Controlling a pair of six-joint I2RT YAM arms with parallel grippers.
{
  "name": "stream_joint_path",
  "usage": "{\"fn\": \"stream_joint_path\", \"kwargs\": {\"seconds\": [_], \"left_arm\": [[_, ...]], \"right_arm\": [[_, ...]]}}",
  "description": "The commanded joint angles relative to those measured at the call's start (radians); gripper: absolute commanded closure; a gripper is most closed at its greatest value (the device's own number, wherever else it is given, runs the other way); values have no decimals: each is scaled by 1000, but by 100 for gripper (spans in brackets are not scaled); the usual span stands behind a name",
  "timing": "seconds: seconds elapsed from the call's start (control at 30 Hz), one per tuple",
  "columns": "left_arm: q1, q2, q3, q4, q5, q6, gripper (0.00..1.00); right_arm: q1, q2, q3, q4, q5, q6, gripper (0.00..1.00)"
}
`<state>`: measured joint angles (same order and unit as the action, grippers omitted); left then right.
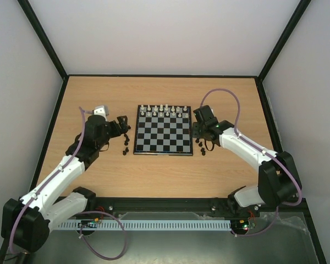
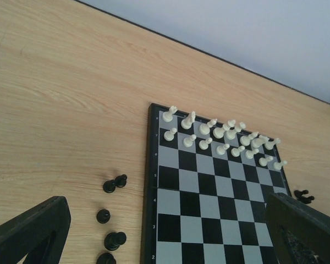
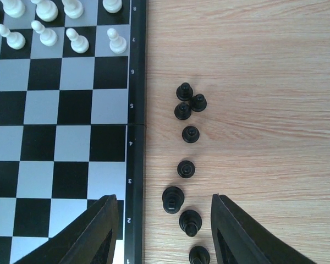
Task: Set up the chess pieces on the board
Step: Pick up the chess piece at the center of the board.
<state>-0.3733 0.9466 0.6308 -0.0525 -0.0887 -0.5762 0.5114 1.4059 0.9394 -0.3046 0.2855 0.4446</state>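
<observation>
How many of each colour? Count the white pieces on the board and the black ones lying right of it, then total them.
White pieces on the board: 16
Black pieces right of the board: 8
Total: 24

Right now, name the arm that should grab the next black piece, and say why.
Right. The right gripper hangs lower, jaws part open above the black pieces beside the board. The left gripper, fully open, looks higher, and its black pieces lie off-centre toward one finger.
</observation>
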Motion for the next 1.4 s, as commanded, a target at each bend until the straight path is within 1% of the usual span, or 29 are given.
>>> {"fn": "stream_joint_path", "kwargs": {"seconds": [0.0,0.2,0.43,0.5,0.6,0.7,0.83,1.03,1.37], "left_arm": [[-30,47,42,-54,-40,0,1],[-109,99,75,-80,-140,7,1],[-153,158,97,-93,-223,9,1],[-161,187,112,-103,-244,9,0],[-177,218,138,-125,-274,9,1],[-186,226,139,-113,-268,13,0],[-201,229,144,-116,-277,15,1],[-206,232,140,-106,-273,17,1],[-207,254,146,-96,-253,25,1]], "right_arm": [[5,-12,-37,-21,16,-5,52],[6,-19,-55,-9,13,-6,50],[6,13,-63,7,-3,-6,51],[6,27,-63,9,-8,-6,54],[5,56,-54,-2,-5,-6,64],[6,82,-53,-11,-2,-4,68],[5,93,-50,-14,18,-4,69],[5,121,-48,1,13,-1,83],[5,136,-46,12,18,-3,83]]}}
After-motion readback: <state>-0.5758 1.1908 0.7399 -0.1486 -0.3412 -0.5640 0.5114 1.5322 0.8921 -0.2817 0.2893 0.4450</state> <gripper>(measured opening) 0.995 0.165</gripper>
